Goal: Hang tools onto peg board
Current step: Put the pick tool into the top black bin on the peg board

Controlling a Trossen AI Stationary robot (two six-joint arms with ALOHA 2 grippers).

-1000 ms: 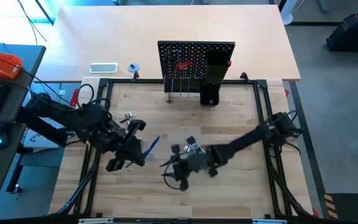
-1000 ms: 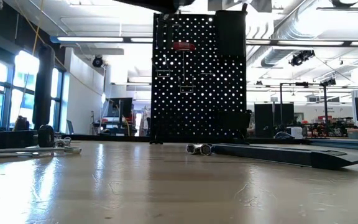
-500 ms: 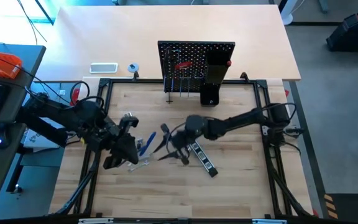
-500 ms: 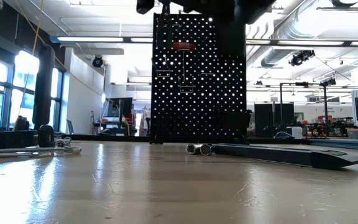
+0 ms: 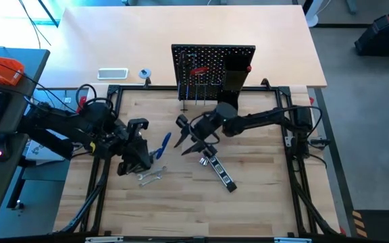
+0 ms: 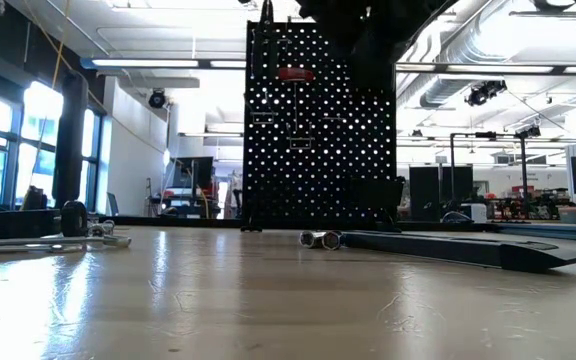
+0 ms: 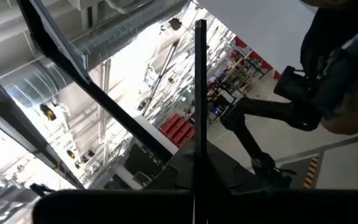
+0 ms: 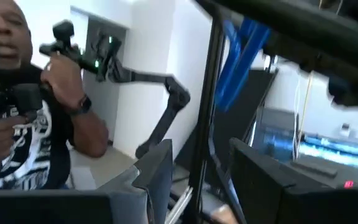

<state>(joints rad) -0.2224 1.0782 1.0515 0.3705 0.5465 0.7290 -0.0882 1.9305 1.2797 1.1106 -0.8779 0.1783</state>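
- The upright black perforated peg board (image 5: 208, 57) stands at the middle of the far edge of the pale wooden table (image 5: 262, 196). A red-handled screwdriver (image 5: 198, 70) already hangs on it, and its tall black box holder (image 5: 233, 81) is on the right side.
- The right gripper (image 5: 196, 137) hovers above the table's centre, just in front of the board. From it, the board's hooks lie towards the far edge and slightly right. This arm is clearly the nearer one.
- Its fingers stand partly apart with nothing between them.
- The left gripper (image 5: 139, 154) waits near the left edge, fingers fully closed. A pair of blue-handled pliers lies touching or just beside its tip, and I cannot tell whether it is gripped.
- A silver open-ended wrench (image 5: 151, 177) lies nearer the front edge, and a black-and-silver bar (image 5: 219, 171) lies slantwise at mid-table, both not yet hung.
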